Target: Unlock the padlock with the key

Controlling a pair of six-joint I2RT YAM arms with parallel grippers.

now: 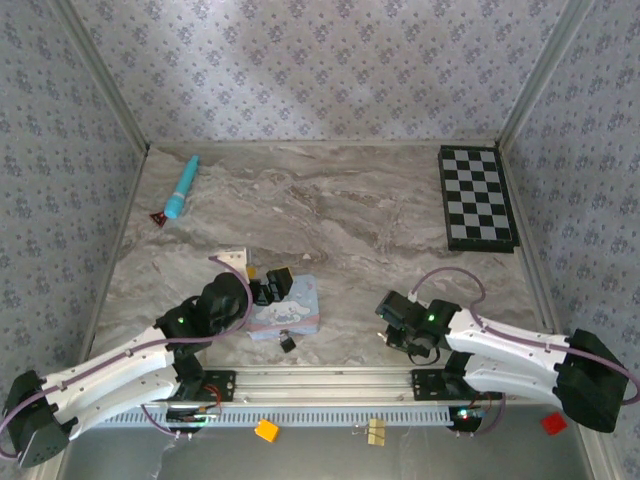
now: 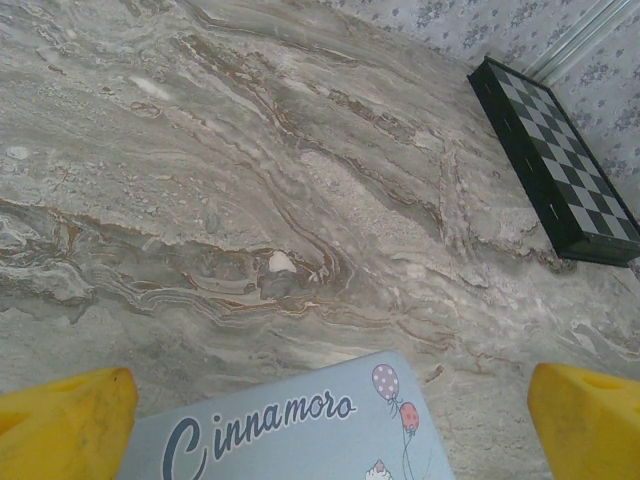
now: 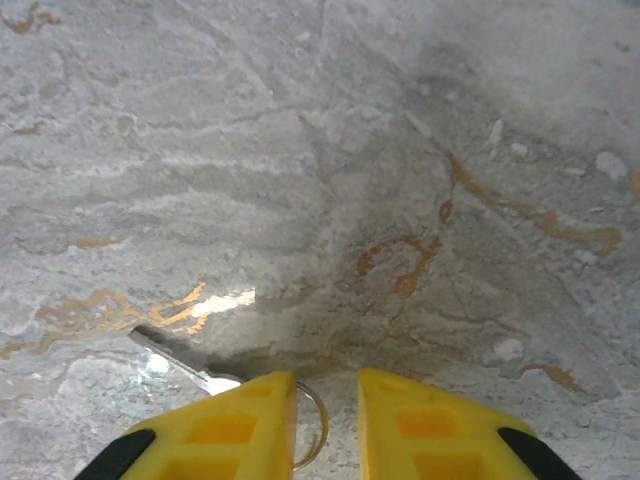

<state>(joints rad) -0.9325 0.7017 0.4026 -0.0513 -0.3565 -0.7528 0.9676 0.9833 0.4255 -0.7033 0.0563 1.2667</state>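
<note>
The pale blue tin [image 1: 295,312] lies flat on the marble bench [image 1: 380,215], lower centre-left in the top view. Its printed lid is on, so nothing inside can be seen. The left tool [image 1: 275,286] hangs over the tin's upper left edge, released. In the left wrist view its yellow fingers [image 2: 65,425] sit wide apart in the bottom corners, with the lid's "Cinnamoro" lettering and balloons between them.

The padlock [image 1: 288,343], a tiny black block, rests on the bench just below the tin's lower edge in the top view. The right tool [image 1: 402,336] sits low over the bench at lower right of centre, well apart from the tin.

The right wrist view adds the key [image 3: 182,352], flat on the bench at lower left, with its ring [image 3: 318,425] against the inner side of one finger. The fingers stand nearly together with a narrow strip of bench between them. Whether they pinch the ring cannot be told.

A checkerboard [image 1: 477,197] lies at upper right, and a teal pen [image 1: 182,187] at upper left.
</note>
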